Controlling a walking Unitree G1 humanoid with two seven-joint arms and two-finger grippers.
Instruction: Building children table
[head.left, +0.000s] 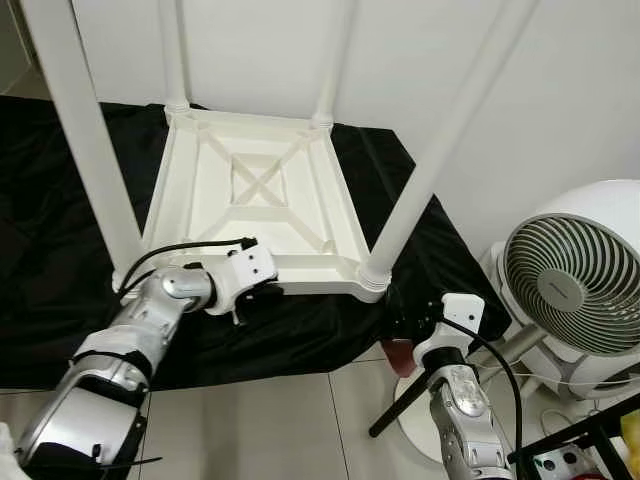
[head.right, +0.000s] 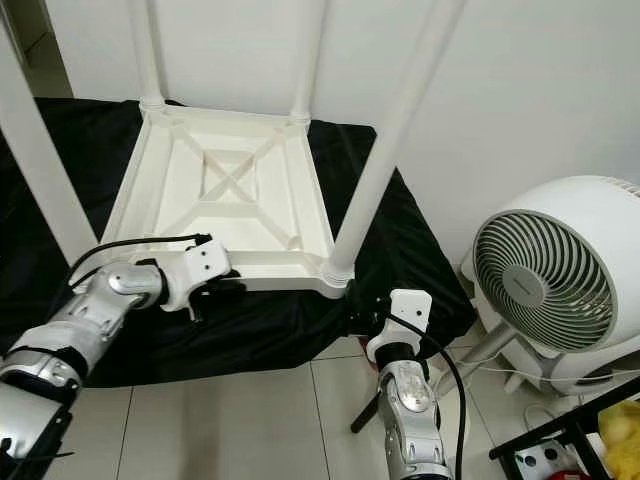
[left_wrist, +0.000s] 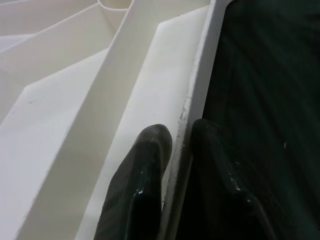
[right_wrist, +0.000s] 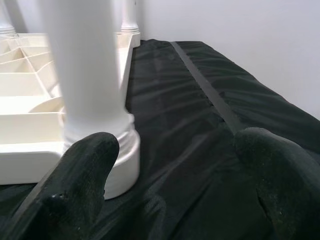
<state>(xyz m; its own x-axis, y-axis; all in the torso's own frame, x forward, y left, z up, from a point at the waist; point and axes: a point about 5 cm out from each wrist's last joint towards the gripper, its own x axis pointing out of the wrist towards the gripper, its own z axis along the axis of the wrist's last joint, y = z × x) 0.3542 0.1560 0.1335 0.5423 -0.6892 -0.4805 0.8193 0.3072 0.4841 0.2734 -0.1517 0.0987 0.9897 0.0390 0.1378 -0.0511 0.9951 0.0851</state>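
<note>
**Left end effector pinched the table's near rim; right one waited, spread, beside the corner leg**

The white children's table (head.left: 255, 205) lay upside down on a black cloth (head.left: 60, 270), its four legs pointing up towards the camera. The near right leg (head.left: 430, 165) rose from the corner socket just ahead of and to the left of the right end effector (head.right: 372, 325), its long axis running steeply upward and leaning right. That arm was plainly the nearer to it. In the right wrist view its two fingers (right_wrist: 82, 170) stood wide apart, holding nothing, with the leg's base collar just beyond one fingertip and black cloth between them.

The left end effector (left_wrist: 177, 150) was closed on the near rim of the table frame, one finger inside on the white panel, the other outside over the cloth. A white fan (head.left: 580, 270) stood on the floor to the right, well apart from the table.
</note>
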